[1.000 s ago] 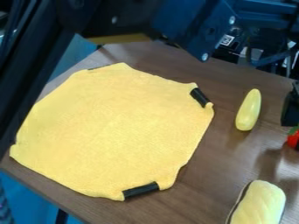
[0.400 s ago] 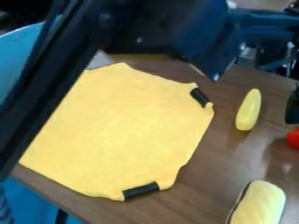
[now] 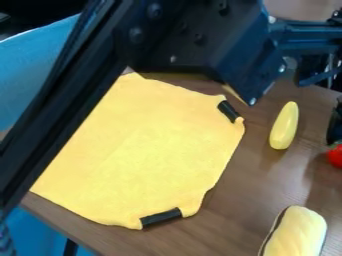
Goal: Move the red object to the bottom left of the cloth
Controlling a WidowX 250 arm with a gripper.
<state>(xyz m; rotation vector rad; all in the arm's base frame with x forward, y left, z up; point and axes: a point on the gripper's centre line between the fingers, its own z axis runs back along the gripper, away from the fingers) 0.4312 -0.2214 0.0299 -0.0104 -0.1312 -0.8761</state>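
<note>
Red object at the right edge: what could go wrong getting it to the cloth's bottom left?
The red object is cut off by the view's edge, so a poor grip could go unnoticed. A low, wandering carry might clip the slim yellow item or the plump yellow one, which flank the route. The cloth nears the table's edge at bottom left, so an overshoot could drop it.

The black arm (image 3: 77, 95) slants across the upper left – a long straight link climbing from the left edge to a bulky, angular joint (image 3: 194, 42) at the top. From there a narrower wrist section (image 3: 307, 37) runs off toward the right edge. Below it, at that same edge, hangs the gripper (image 3: 335, 125) – dark and partly cut off
</note>
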